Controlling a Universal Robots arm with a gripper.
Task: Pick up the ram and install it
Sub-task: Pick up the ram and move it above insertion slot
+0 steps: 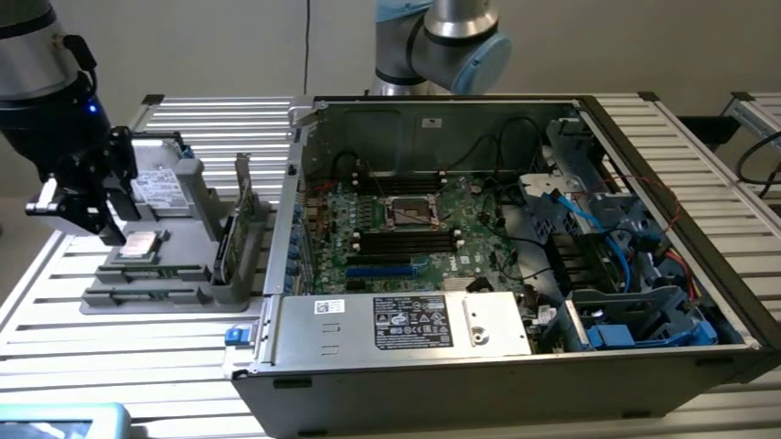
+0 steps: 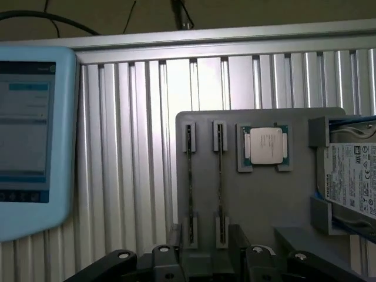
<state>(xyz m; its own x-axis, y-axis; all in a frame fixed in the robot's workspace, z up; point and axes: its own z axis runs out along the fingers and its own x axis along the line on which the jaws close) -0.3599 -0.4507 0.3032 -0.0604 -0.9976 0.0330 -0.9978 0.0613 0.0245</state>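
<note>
Two ram sticks point(image 2: 220, 182) point(image 2: 190, 182) stand on edge in the slots of a grey holder point(image 2: 264, 205). In the exterior view they lie as thin green strips point(image 1: 156, 272) near the front of that holder point(image 1: 183, 274). My gripper point(image 1: 88, 215) hangs above the holder toward the exterior view's left, apart from the sticks. In the wrist view its dark fingers point(image 2: 174, 249) stand apart, and the gripper point(image 2: 205, 258) is open with nothing held. The open computer case point(image 1: 513, 110) shows the motherboard's long black slots point(image 1: 403, 242).
On the holder also sit a square processor point(image 2: 265, 145), a hard drive point(image 2: 352, 182) and an upright green expansion card point(image 1: 244, 210). A blue-framed tablet point(image 2: 29, 135) lies beside it on the ribbed aluminium table point(image 2: 129, 147). A second arm's base point(image 1: 440, 46) stands behind the case.
</note>
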